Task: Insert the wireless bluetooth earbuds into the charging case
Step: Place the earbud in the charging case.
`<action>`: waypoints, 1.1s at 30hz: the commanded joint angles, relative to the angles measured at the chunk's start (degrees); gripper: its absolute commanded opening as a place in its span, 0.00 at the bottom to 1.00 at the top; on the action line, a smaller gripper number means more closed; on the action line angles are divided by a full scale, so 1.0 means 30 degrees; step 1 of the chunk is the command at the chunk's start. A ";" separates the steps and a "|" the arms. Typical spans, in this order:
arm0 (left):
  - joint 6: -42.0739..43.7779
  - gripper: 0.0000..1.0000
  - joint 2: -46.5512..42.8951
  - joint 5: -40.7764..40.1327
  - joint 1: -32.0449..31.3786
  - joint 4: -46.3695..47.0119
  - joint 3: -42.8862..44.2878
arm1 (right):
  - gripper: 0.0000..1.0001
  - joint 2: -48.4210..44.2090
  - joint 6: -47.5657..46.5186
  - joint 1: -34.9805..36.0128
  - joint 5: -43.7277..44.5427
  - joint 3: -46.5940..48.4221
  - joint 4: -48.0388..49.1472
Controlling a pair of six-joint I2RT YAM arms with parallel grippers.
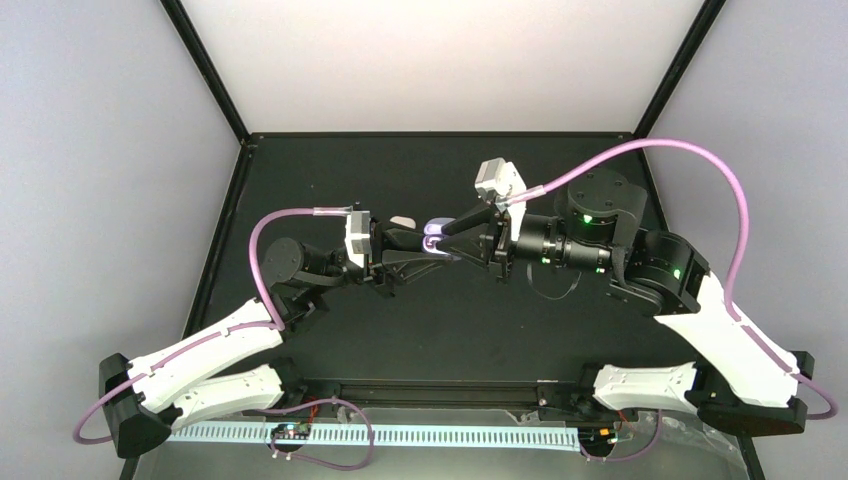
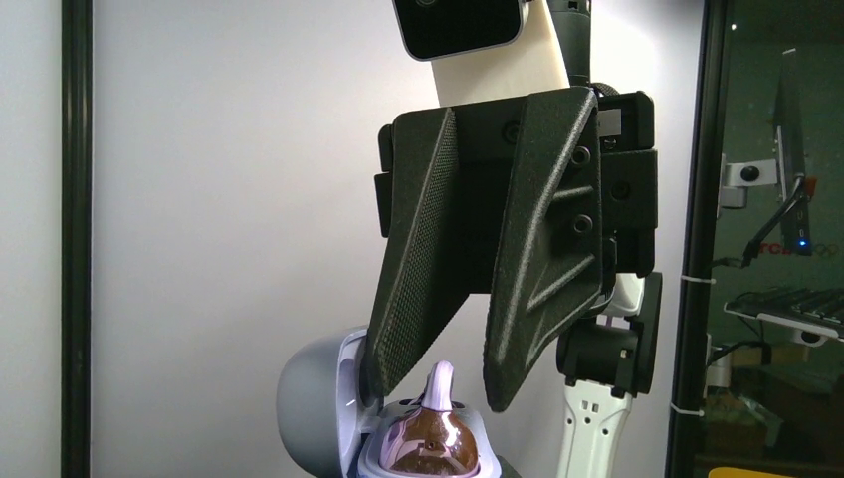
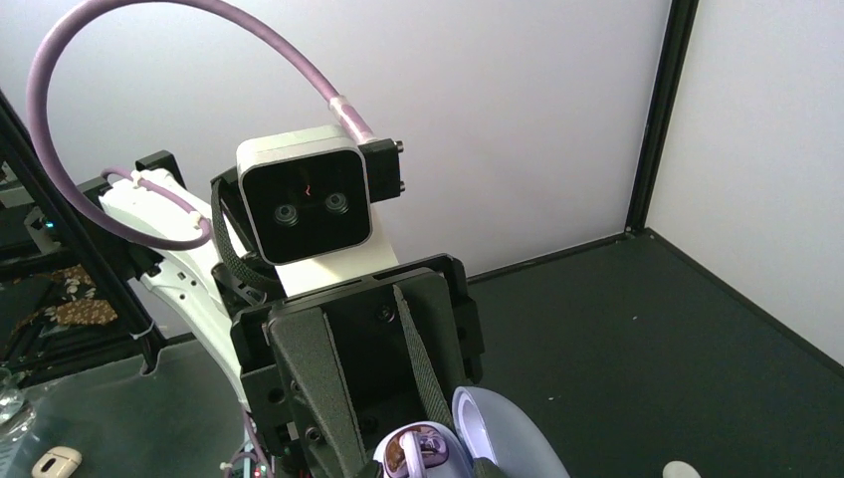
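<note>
Right at your near edge, both arm bases sit on the table [image 1: 470, 330], a pale strip running between them. Mid-table and lifted off it, your left end effector [image 1: 428, 245] is clamped on the charging case [image 2: 311, 398], its lid swung open and the lavender inside showing. One earbud [image 2: 430, 440] sits in the base, its pale tip pointing up. Your right end effector [image 2: 443, 393] hangs over that bud, fingers apart, one tip close by the lid. Just beyond, a small white lump [image 1: 403, 221] lies on the table, too small to name. Farther back, black frame posts [image 1: 205, 65] rise from the table's far corners against pale walls [image 1: 440, 60].
</note>
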 commanded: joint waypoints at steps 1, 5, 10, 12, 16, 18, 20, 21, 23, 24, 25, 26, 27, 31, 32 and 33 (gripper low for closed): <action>-0.0187 0.01 -0.0033 0.0569 -0.0166 0.0468 0.0484 | 0.23 0.0245 -0.0083 0.0104 -0.0410 0.0628 -0.0235; -0.0196 0.02 -0.0038 0.0586 -0.0199 0.0373 0.0500 | 0.19 0.0505 -0.0083 0.0102 -0.0622 0.0842 -0.0420; -0.0163 0.02 -0.0035 0.0595 -0.0257 0.0319 0.0540 | 0.17 0.0583 -0.0098 0.0103 -0.0749 0.0905 -0.0399; -0.0167 0.02 -0.0056 0.0583 -0.0258 0.0279 0.0528 | 0.14 0.0633 -0.0132 0.0096 -0.0731 0.0933 -0.0478; -0.0116 0.02 -0.0064 0.0578 -0.0287 0.0294 0.0553 | 0.09 0.0702 -0.0270 0.0088 -0.0732 0.0994 -0.0690; -0.0133 0.02 -0.0034 0.0581 -0.0313 0.0299 0.0578 | 0.03 0.0720 -0.0406 0.0103 -0.0807 0.1019 -0.0789; -0.0145 0.02 -0.0034 0.0580 -0.0316 0.0311 0.0579 | 0.01 0.0745 -0.0607 0.0103 -0.0839 0.1073 -0.1066; -0.0160 0.01 -0.0052 0.0587 -0.0316 0.0280 0.0564 | 0.01 0.0773 -0.0819 0.0099 -0.0845 0.1080 -0.1219; -0.0162 0.01 -0.0064 0.0602 -0.0316 0.0324 0.0602 | 0.01 0.0817 -0.1181 0.0103 -0.0846 0.1133 -0.1597; -0.0159 0.02 -0.0063 0.0605 -0.0316 0.0307 0.0604 | 0.01 0.0819 -0.1370 0.0088 -0.0846 0.1154 -0.1790; -0.0140 0.02 -0.0063 0.0594 -0.0324 0.0312 0.0611 | 0.01 0.0849 -0.1577 0.0101 -0.0908 0.1204 -0.1979; -0.0138 0.02 -0.0063 0.0596 -0.0317 0.0335 0.0605 | 0.01 0.0892 -0.1771 0.0099 -0.0978 0.1287 -0.2190; -0.0126 0.02 -0.0023 0.0596 -0.0316 0.0356 0.0604 | 0.01 0.0924 -0.1968 0.0103 -0.0991 0.1334 -0.2406; -0.0106 0.02 0.0123 0.0779 -0.0316 0.0388 0.0594 | 0.01 0.0923 -0.2680 0.0200 -0.1164 0.1354 -0.2751; -0.0101 0.01 0.0180 0.0879 -0.0316 0.0432 0.0624 | 0.01 0.0935 -0.2762 0.0243 -0.1197 0.1331 -0.2791; -0.0107 0.02 0.0245 0.1002 -0.0316 0.0478 0.0621 | 0.01 0.0962 -0.2839 0.0274 -0.1260 0.1292 -0.2848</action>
